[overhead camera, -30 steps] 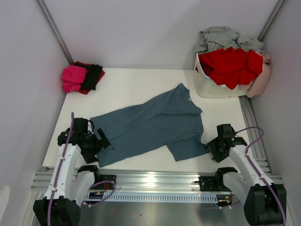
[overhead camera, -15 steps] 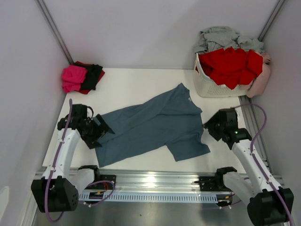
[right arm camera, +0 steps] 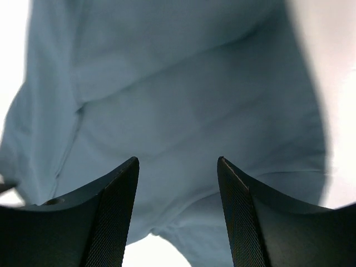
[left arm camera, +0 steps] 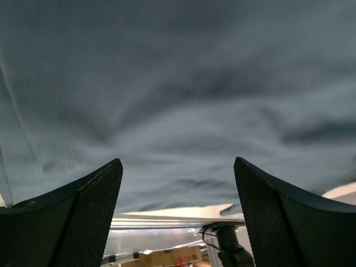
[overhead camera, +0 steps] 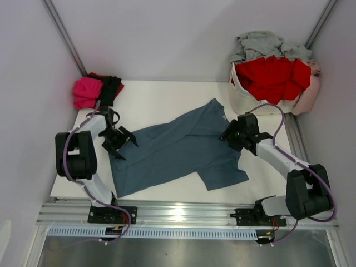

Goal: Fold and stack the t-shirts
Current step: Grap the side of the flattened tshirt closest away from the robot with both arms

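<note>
- While its jaws stand wide apart with nothing caught between them, the left gripper (overhead camera: 123,146) sits low over the left edge of the blue-grey t-shirt (overhead camera: 178,150), left of centre in the top view.
- Its wrist view shows mostly wrinkled blue-grey cloth between the two dark fingers (left arm camera: 83,206).
- The right gripper (overhead camera: 227,139) has its jaws parted too and holds nothing, poised over the same shirt's right side, just below the collar.
- That shirt lies spread out, running diagonally across the middle of the white table (overhead camera: 156,105), with its neck toward the upper right.
- At upper left lie a folded pink t-shirt (overhead camera: 86,92) and a black t-shirt (overhead camera: 111,89).
- At upper right, a white basket (overhead camera: 253,104) holds red t-shirts (overhead camera: 272,78) with a grey t-shirt (overhead camera: 264,43) above them.
</note>
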Controlling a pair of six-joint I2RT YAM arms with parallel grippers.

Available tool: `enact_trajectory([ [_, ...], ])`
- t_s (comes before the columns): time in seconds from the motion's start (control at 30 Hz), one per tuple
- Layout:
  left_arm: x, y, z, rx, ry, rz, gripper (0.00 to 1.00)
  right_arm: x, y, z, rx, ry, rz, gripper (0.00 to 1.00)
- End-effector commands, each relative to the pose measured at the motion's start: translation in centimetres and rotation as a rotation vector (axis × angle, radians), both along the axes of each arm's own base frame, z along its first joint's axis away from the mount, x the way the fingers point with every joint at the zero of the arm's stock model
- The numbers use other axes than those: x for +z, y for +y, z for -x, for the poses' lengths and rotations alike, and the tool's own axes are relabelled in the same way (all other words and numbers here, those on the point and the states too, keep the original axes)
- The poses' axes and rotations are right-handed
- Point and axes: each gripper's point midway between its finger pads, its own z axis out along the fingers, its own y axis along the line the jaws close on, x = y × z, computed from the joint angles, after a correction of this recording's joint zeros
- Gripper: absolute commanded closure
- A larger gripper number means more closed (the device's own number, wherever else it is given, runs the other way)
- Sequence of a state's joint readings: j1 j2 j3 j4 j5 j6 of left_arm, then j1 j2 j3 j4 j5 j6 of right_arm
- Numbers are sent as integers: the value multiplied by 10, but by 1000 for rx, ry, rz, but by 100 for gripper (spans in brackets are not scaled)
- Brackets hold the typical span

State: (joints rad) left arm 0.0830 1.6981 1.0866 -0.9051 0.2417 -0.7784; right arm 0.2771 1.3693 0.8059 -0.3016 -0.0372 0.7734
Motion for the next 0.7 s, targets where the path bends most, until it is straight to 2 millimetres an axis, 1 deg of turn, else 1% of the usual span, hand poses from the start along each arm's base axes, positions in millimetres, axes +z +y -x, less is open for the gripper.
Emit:
enact_trajectory([
  [0.0,-8,15,-16,66,33,-1,16,44,20,-20,54,-180,-33,38],
  [0.07,-15,17,-18,82,53,18,17,42,20,-17,58,-174,-25,38],
  [0.1,-17,24,-20,95,54,5,18,43,20,-15,61,-179,-25,37],
  [0.17,-19,30,-24,100,61,-4,18,41,19,-13,63,-178,-20,37],
  [0.23,-20,35,-31,99,75,8,19,44,19,-12,64,-189,-19,38],
  [0.27,-22,37,-30,99,90,5,21,44,19,-11,65,-190,-17,38],
  [0.3,-21,39,-37,90,89,1,22,45,18,-11,64,-195,-15,38],
  [0.4,-29,43,-37,74,139,-12,26,51,17,-11,53,-212,-18,38],
  [0.43,-26,47,-44,71,131,-29,28,54,17,-10,54,-223,-19,37],
  [0.47,-26,47,-47,61,127,-28,43,56,17,-10,53,-226,-21,37],
  [0.53,-24,48,-55,58,118,-23,60,61,17,-10,54,-241,-24,37],
  [0.57,-22,47,-59,56,110,-13,75,63,16,-10,52,-243,-25,37],
  [0.63,-25,43,-59,48,122,15,82,66,11,-13,28,-258,-7,37],
  [0.67,-23,44,-62,45,118,13,91,70,11,-13,28,-267,-10,37],
])
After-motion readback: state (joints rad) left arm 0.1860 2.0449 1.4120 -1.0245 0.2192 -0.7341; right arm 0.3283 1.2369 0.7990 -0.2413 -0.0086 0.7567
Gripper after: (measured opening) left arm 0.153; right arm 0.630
